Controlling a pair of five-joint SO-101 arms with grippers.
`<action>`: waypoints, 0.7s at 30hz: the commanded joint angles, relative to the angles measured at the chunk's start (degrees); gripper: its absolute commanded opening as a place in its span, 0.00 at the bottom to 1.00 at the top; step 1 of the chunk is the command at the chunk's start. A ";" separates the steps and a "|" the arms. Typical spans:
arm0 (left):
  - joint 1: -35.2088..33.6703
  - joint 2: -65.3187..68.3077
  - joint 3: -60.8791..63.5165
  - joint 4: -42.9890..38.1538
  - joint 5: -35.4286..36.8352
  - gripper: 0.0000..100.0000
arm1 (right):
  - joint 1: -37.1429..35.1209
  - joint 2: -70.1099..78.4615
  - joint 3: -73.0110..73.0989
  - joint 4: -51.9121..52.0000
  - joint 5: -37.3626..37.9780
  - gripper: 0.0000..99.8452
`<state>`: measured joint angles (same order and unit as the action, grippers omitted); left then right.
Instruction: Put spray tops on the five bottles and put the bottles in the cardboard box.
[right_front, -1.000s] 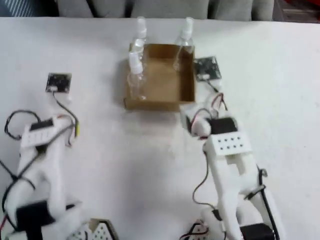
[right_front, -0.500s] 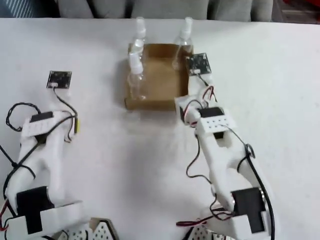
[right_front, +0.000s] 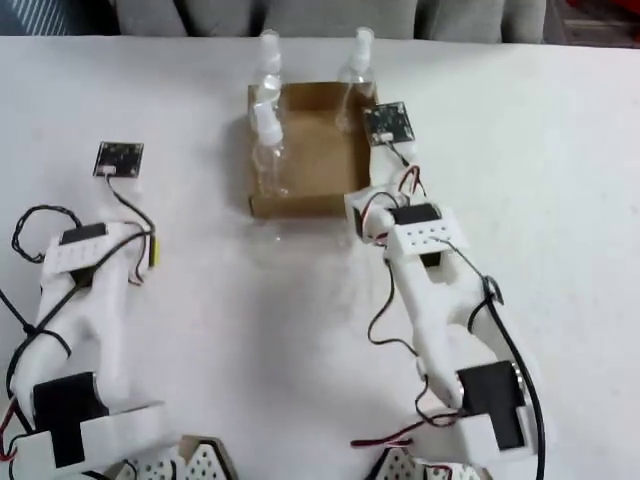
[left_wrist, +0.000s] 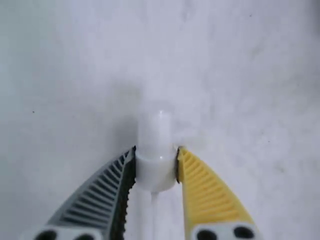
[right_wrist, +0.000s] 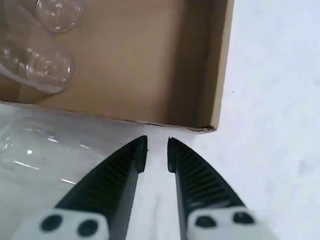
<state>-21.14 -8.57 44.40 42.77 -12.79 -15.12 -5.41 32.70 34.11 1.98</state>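
Observation:
The cardboard box (right_front: 310, 200) stands at the table's far middle with several clear bottles (right_front: 268, 140) upright in it, spray tops on. Two of their bases (right_wrist: 47, 67) show in the right wrist view. One clear bottle (right_wrist: 35, 145) lies on the table just outside the box's front wall (right_wrist: 100, 112), faint from above (right_front: 268, 234). My right gripper (right_wrist: 156, 150) is at the box's front right corner, its black fingers a narrow gap apart with nothing between them. My left gripper (left_wrist: 156, 162) is shut on a white spray top (left_wrist: 157, 150), low over the bare table on the left.
The left arm (right_front: 85, 255) lies well left of the box, and the right arm (right_front: 430, 260) runs along the box's right side. Cables trail from both arms. Grey chairs line the far table edge.
The right arm swung left and forward to the box's front right corner. The box and its bottles shifted slightly left. The left arm moved a little, then stayed still.

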 joint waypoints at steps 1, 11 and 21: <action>-0.31 -0.13 -3.16 0.35 0.53 0.02 | -0.48 -5.85 -1.41 2.42 -0.53 0.04; -0.31 -0.04 -3.16 0.35 0.53 0.02 | -0.66 -5.05 0.18 2.77 -0.53 0.04; -0.31 -0.04 -3.08 0.35 0.26 0.02 | -0.75 2.95 0.00 -3.30 -0.35 0.04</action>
<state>-21.14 -8.40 44.40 42.77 -12.79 -15.38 -2.24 33.49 32.97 1.98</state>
